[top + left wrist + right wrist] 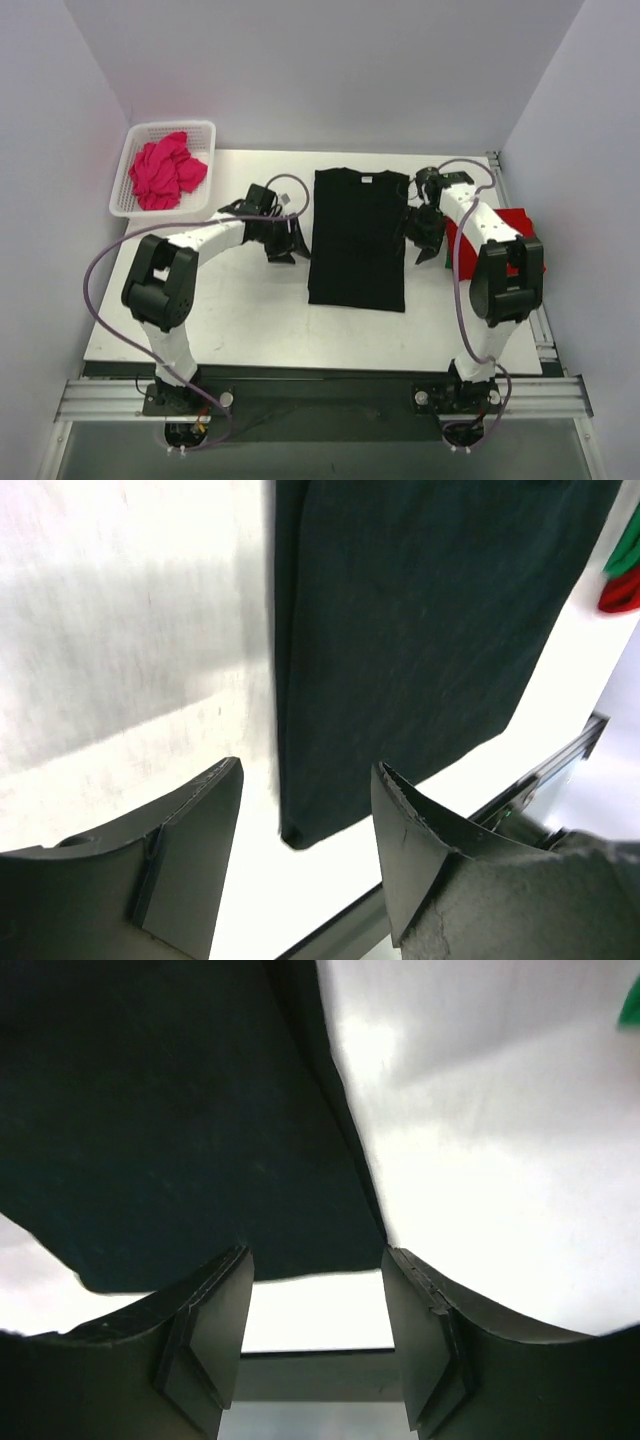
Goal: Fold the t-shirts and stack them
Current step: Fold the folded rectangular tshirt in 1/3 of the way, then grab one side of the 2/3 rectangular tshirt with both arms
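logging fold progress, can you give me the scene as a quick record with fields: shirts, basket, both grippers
black t-shirt: flat at the centre of the table, folded to a narrow rectangle, nothing on it
pink t-shirt: crumpled in the white basket, far left corner
red t-shirt: right table edge, partly hidden behind the right arm
left gripper: open, empty, beside the black t-shirt's left edge
right gripper: open, empty, beside its right edge
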`<state>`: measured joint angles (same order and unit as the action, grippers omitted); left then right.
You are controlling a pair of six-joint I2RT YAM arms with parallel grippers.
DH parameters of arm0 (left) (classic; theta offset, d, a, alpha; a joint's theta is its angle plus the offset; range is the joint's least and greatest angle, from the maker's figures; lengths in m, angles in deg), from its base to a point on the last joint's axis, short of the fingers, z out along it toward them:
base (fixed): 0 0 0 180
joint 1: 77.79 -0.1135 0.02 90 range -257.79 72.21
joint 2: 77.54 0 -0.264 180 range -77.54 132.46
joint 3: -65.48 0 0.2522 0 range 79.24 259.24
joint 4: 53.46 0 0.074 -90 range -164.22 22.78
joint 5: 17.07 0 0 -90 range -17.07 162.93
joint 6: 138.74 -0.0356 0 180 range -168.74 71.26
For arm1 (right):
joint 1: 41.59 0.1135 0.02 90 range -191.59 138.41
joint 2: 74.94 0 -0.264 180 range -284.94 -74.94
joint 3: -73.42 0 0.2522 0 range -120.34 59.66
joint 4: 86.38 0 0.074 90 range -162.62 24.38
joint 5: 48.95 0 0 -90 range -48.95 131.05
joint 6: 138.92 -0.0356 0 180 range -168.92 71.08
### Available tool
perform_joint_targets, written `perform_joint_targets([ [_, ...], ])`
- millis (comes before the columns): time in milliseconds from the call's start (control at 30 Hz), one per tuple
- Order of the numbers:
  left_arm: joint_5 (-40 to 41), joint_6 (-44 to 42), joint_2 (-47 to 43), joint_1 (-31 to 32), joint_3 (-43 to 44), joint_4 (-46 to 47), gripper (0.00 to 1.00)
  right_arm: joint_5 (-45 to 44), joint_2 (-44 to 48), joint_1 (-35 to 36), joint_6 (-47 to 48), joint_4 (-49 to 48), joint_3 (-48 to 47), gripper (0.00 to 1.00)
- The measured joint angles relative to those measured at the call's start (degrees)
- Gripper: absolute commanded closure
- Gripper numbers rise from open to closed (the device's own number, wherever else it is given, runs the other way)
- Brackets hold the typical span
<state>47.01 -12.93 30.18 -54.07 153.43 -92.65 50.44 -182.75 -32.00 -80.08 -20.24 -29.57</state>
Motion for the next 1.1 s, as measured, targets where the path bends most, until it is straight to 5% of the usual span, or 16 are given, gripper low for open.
perform_joint_targets([
  [400, 2.69, 1.49, -5.27, 8.74, -14.80, 4.11, 0.36, 6.05, 15.02, 2.84, -2.32, -13.51, 33.51, 0.52],
  [733, 5.38, 2.54, -6.58, 10.16, -15.72, 4.04, 0.37, 6.10, 15.93, 2.86, -3.17, -19.41, 39.39, 0.60],
  [1100, 7.56, 2.58, -7.32, 11.10, -16.46, 3.87, 0.46, 6.16, 14.49, 2.86, -3.28, -21.70, 40.59, 0.82],
])
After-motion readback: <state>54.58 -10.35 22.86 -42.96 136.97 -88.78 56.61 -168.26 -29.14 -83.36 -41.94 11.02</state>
